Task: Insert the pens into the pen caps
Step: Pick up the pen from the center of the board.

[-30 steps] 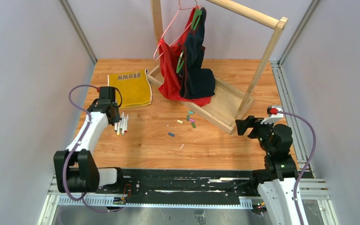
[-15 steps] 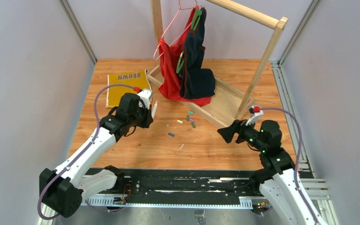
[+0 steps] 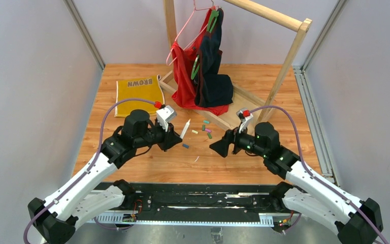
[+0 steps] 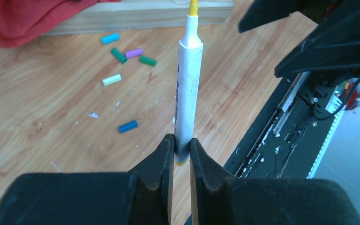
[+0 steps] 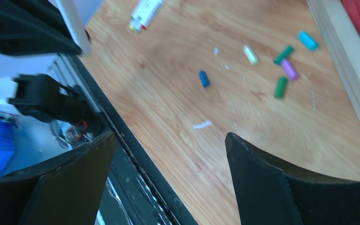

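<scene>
My left gripper (image 3: 179, 134) (image 4: 182, 145) is shut on the lower end of a white pen (image 3: 185, 128) (image 4: 187, 93), held above the table with its yellow tip pointing away. The pen caps lie loose on the wood: a blue one (image 3: 185, 146) (image 4: 128, 126) (image 5: 204, 78) nearest, a yellow one (image 3: 195, 131) (image 4: 111, 79) (image 5: 251, 54), and a cluster of green, purple (image 5: 289, 69) and teal (image 3: 206, 122) ones. My right gripper (image 3: 218, 147) (image 5: 168, 136) hangs open and empty just right of them. More pens (image 5: 145, 11) lie at the far left.
A wooden clothes rack (image 3: 244, 114) with red and dark garments stands behind the caps. A yellow cloth (image 3: 139, 94) lies at the back left. A small white scrap (image 3: 196, 159) sits near the front, before the black rail (image 3: 198, 195).
My left arm has lifted one pen from the pile and swung right towards the caps. My right arm has reached left over the table, jaws still open.
</scene>
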Motion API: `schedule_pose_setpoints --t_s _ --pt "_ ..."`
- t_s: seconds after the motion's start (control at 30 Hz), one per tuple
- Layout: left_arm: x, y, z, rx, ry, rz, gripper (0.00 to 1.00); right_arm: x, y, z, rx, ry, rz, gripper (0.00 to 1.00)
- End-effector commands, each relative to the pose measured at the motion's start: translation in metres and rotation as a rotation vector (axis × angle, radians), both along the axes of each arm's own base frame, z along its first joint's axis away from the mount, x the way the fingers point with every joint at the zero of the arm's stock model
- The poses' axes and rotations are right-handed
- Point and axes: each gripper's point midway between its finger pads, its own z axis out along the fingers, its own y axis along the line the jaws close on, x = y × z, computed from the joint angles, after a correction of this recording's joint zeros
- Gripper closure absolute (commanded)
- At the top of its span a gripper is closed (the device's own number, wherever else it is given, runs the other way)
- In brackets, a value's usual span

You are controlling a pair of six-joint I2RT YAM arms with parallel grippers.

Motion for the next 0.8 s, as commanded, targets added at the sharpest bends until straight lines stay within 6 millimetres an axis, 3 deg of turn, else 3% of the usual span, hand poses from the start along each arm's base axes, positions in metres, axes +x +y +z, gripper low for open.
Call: schedule_pose_setpoints --t_s 0.0,0.27,0.53,0.77 --pt "-0.014 -0.012 0.015 -0.063 -0.051 -0.115 1.0 0.006 0.031 0.084 0.234 -0.14 0.083 0.1" --pt "-0.02 -0.013 0.017 -0.082 -0.053 -0.137 1.0 0.004 0.066 0.129 0.322 -0.191 0.21 0.1" --pt "-0.023 -0.014 0.018 -0.091 -0.055 -0.155 1.0 0.011 0.093 0.125 0.301 -0.171 0.223 0.15" --pt "-0.026 -0.015 0.018 -0.097 -0.054 -0.17 1.0 0.013 0.11 0.121 0.294 -0.152 0.254 0.34"
